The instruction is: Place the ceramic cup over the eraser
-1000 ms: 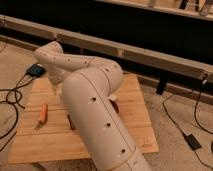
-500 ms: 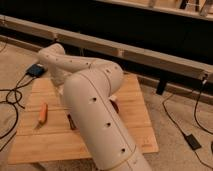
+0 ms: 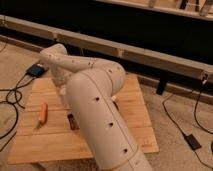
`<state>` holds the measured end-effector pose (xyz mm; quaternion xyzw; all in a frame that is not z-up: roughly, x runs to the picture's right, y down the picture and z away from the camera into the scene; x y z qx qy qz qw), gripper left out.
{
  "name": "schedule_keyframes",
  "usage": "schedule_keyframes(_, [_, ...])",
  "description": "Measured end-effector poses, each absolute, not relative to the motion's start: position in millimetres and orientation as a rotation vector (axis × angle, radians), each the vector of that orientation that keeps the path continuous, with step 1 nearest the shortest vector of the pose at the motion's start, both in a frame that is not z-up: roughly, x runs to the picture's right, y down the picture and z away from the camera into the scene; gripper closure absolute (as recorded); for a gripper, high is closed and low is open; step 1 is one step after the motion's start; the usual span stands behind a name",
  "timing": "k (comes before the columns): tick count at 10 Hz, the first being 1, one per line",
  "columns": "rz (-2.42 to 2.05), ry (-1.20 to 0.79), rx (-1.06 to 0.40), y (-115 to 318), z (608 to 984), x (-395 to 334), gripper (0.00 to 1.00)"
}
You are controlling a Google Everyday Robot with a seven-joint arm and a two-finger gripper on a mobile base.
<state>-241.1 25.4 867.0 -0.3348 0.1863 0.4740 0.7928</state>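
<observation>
The eraser [image 3: 73, 121], a small dark block, lies on the wooden table [image 3: 55, 142] just left of my big white arm [image 3: 97, 115]. That arm reaches up over the table, bends back to the left [image 3: 56, 56] and turns down toward the table's middle. My gripper is at the end of it, hidden behind the arm's thick link, and it is shut. Whether it holds anything does not show. The ceramic cup is hidden from view.
An orange stick [image 3: 43, 112] lies at the table's left side. A dark reddish edge [image 3: 116, 105] peeks out at the arm's right. A blue box [image 3: 36, 70] and black cables [image 3: 12, 97] lie on the floor to the left. A long pale rail [image 3: 150, 55] runs behind.
The arm has barely shifted over the table. The hidden gripper has gone from open to shut. The eraser and the orange stick lie where they were.
</observation>
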Motion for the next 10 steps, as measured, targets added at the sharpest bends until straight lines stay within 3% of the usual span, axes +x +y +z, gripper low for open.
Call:
schedule_keyframes(4, [1.016,0.391,-0.712,23.9,852.5,-236.4,1.00])
schedule_keyframes(10, [0.981,0.316,-0.628,1.5,780.7,-219.1,1.00])
